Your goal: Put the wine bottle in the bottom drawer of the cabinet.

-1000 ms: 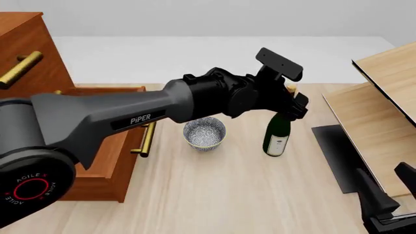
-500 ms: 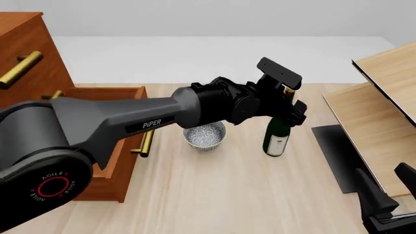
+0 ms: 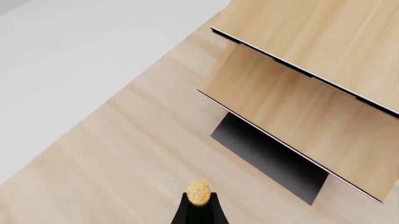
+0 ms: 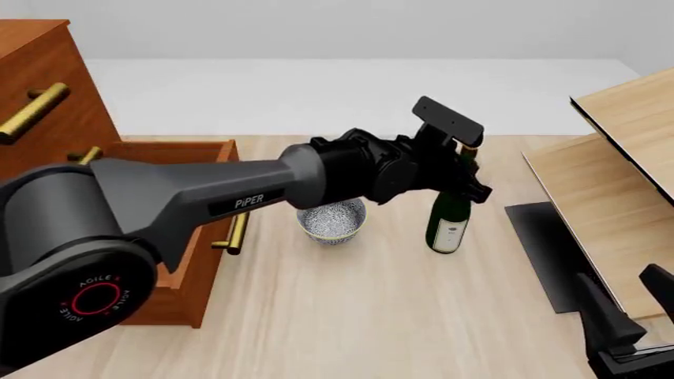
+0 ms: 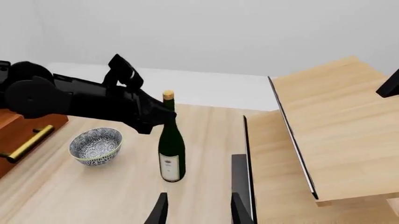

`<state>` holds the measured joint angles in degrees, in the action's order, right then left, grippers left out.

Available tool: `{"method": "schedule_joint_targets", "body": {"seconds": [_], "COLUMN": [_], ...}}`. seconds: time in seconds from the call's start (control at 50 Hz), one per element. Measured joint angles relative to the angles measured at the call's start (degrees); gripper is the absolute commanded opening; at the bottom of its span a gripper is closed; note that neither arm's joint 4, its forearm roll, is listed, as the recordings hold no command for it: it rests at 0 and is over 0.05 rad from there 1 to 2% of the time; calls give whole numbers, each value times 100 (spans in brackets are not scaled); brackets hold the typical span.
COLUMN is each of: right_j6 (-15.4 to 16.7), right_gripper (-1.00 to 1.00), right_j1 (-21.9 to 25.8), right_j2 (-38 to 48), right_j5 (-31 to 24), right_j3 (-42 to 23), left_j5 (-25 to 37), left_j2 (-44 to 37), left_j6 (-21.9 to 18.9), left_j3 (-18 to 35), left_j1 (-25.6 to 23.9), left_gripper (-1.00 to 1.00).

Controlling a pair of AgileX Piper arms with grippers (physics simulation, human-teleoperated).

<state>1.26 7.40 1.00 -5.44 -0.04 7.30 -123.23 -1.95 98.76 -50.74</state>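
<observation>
Speckled bowl [image 4: 331,219] beside wine bottle [image 4: 450,223]

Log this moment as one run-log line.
stage: grasp approach | left claw: at wine bottle neck, closure unclear | bottle: upright on table, beside bowl | bottom drawer: open | right claw: open, idle

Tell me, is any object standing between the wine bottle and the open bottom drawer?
Yes. The speckled bowl stands on the table between the wine bottle and the bottom drawer, near the drawer's handle.
</observation>
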Motion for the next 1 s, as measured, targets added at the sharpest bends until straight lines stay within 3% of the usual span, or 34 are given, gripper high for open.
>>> {"method": "schedule_joint_targets", "body": {"seconds": [0.82,1.0], "right_j6": [73,91], "right_gripper": [100,100], "right_j1": [22,28], "right_j2": [-31,-13], "right_j5": [-4,25], "right_j3": [2,2], "left_j5": [-705,-501], "left_j2": [270,783], "left_j6": [-162,-227], "left_j3": [-465,-632], "left_j1": [-73,-106], "left_gripper": [-100,-100]}}
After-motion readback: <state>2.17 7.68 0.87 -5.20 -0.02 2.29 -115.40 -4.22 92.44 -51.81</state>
